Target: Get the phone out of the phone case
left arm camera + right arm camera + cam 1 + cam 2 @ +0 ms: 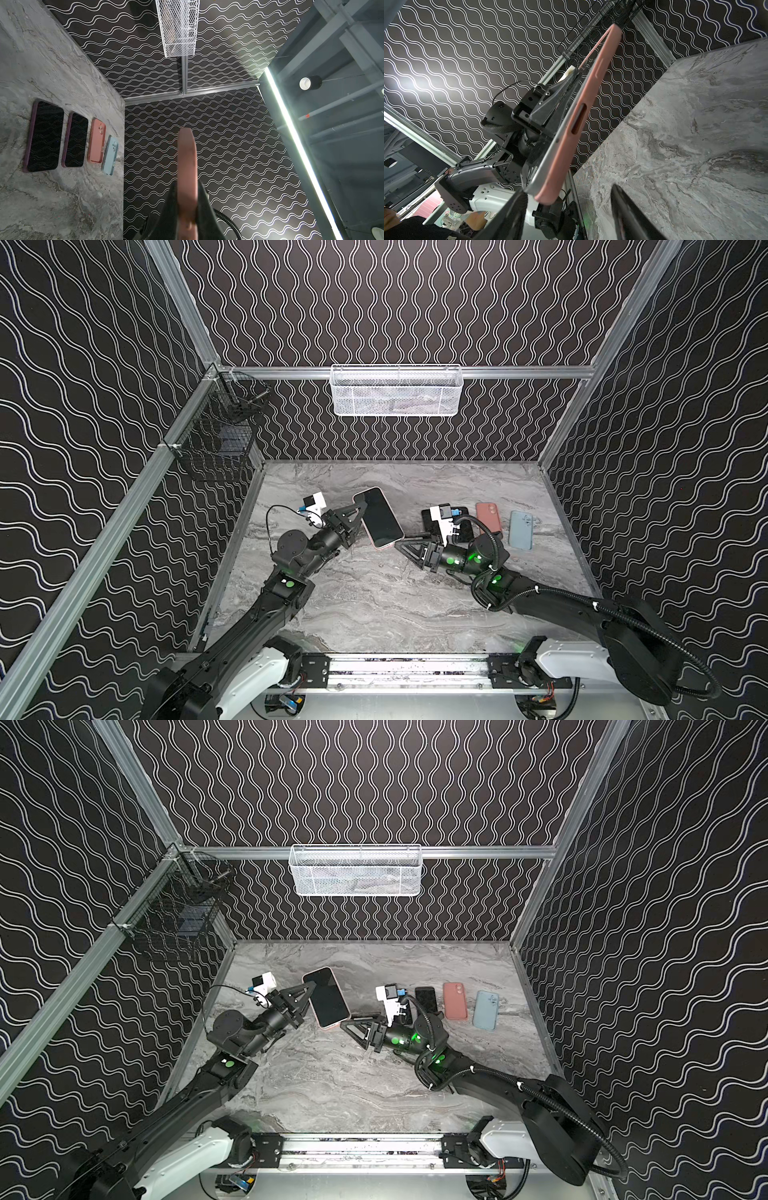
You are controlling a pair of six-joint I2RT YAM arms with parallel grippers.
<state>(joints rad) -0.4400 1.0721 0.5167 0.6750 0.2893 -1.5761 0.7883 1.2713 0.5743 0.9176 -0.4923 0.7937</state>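
My left hand (pixel 358 509) is clamped on one long side of the phone (pixel 380 516), holding it tilted above the worktop (pixel 374 605), only partly seated in its pink case (pixel 571 133). Its long axis runs slantwise away from me, with the near end pointing at my right hand (pixel 401 541). That hand's jaws stand apart astride the near corner, gripping nothing.

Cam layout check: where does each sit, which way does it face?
Top views: high at the front, looking down and back over the table; both arms show, left pincer clamping the pink-cased phone, right pincer open.
Left wrist: on the left arm, looking along the phone's edge toward the back-right corner; own fingers show.
Right wrist: on the right arm, looking across at the phone and left arm; own fingers show.
Shared: both wrists see the phone edge-on.
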